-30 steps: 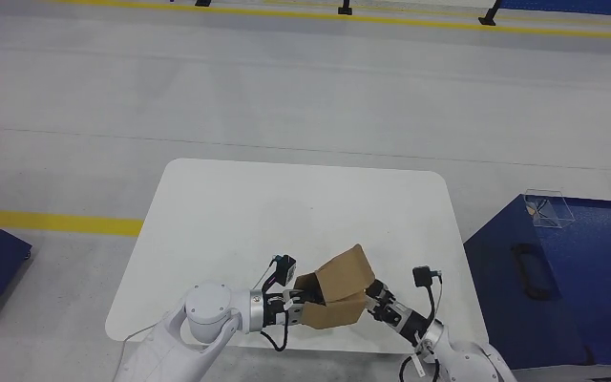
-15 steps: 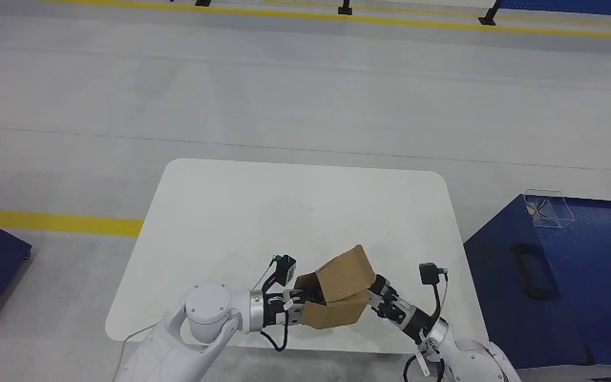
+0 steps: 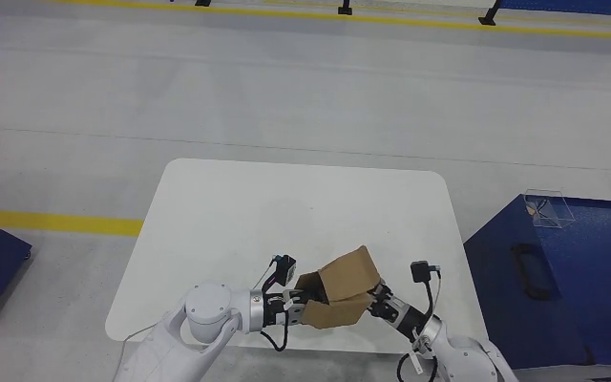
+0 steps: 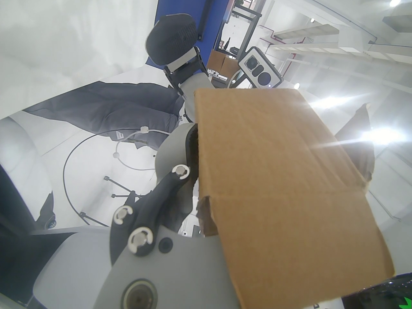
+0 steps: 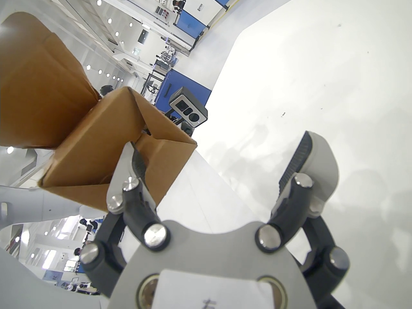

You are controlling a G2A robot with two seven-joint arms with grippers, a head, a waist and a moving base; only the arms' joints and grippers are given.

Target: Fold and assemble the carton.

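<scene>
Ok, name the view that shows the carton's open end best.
Right wrist view: the carton shows its hollow and folded panels, one finger of the open right gripper against it. Top view shows it small, from above; left wrist view, one flat outer panel.

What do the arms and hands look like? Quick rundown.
Left arm and right arm: rounded white shells, silver wrist rings. Left hand and right hand: grey two-finger units, black linkages, silver bolts, black ribbed pads. Black camera box on each wrist, thin black cable looped beside.
</scene>
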